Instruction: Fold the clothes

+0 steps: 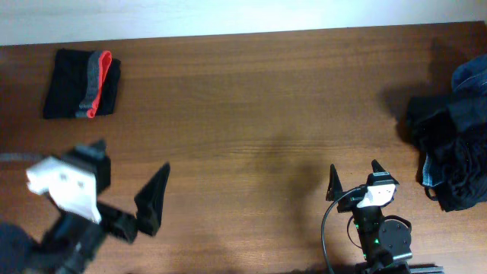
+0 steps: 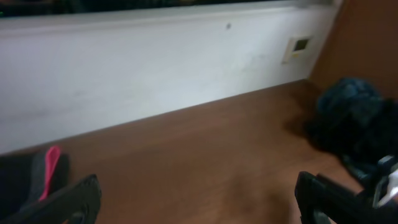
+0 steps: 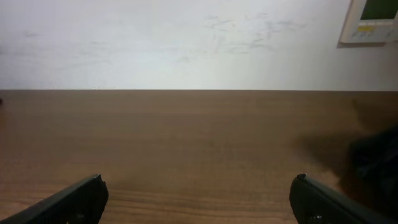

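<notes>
One folded pants bundle (image 1: 80, 84), far left corner, well beyond left gripper (image 1: 132, 156).

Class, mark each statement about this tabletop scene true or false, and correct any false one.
1. The black pants lie folded near the far left corner of the table. True.
2. The left gripper is shut on the pants. False: it is open, empty and apart from them.
3. A heap of dark and blue garments sits at the table's right edge. True.
4. The right gripper holds a garment from the heap. False: it is open and holds nothing.
</notes>
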Available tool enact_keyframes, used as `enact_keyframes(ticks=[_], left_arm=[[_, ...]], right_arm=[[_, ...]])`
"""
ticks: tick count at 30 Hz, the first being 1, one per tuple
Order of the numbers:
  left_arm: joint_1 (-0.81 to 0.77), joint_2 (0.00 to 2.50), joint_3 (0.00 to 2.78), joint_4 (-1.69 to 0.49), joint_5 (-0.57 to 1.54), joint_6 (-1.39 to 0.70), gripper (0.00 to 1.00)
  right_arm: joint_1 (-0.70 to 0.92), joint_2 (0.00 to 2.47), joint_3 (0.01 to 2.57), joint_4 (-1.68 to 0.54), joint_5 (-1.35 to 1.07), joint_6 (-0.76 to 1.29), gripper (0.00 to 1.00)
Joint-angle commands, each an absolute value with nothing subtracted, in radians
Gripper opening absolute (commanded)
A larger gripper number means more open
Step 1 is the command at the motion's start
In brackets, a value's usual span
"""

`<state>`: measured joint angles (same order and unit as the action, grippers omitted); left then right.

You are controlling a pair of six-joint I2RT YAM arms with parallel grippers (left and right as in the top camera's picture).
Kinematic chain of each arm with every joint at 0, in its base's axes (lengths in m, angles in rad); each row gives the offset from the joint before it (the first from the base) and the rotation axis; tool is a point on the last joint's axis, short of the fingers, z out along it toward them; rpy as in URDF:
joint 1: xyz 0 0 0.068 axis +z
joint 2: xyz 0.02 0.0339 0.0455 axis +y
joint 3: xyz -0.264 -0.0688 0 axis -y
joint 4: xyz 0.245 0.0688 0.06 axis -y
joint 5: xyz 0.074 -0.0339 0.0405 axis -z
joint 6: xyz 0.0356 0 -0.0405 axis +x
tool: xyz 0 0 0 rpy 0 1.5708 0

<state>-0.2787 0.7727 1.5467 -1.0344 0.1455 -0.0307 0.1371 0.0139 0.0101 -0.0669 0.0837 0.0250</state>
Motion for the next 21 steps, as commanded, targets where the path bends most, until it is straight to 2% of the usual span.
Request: enact_keyframes(ticks=[1,5,14,21], left_arm=[[-0.278,0.657,1.362,-0.985,0.051,-0.030,0.99],[-0.254,0.516,1.108,-0.835,0.022,-0.030,0.99],[-0.173,0.293,0.529,-0.221,0.019,-0.030,0.99],[-0.110,0.182,0.260,0.192,0.022,-0.030,0.99]], right_arm=[[0.130,0.003,0.006,-0.075,0.083,0.023,0.99],[0.130,0.003,0.006,-0.075,0.083,0.023,0.99],[0.130,0.003,0.006,-0.075,0.083,0.023,0.99],[0.130,0.003,0.006,-0.075,0.083,0.023,0.99]])
